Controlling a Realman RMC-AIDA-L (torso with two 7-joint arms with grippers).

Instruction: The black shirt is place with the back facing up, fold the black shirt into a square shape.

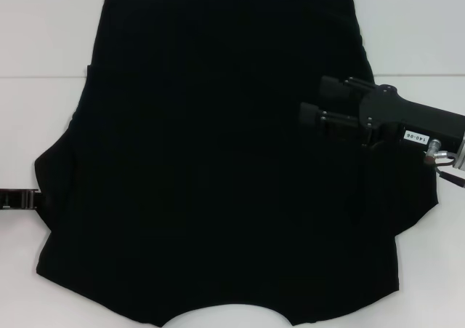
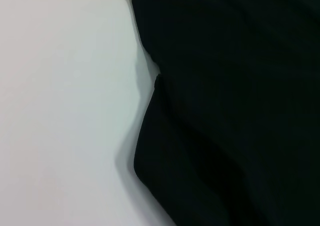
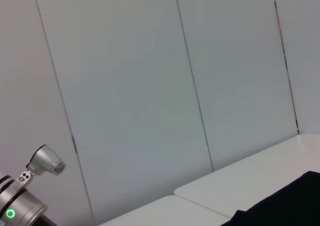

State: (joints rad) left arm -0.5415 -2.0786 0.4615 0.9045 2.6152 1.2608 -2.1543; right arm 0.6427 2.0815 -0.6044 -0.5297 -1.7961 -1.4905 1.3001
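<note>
Head view: the black shirt (image 1: 218, 168) lies spread flat on the white surface (image 1: 43, 37), plain side up, ready for folding; the right gripper (image 1: 314, 104) hovers over its right half with jaws wide open and holding nothing, apparently lined up to take that side, while the left gripper (image 1: 18, 198) shows only at the shirt's left sleeve, jaw state unreadable. Left wrist view: 1 shirt edge with its sleeve fold on bare surface. Right wrist view: mostly the wall panels (image 3: 150, 85), 1 shirt corner low in frame, so this camera is tilted away from the cloth.
</note>
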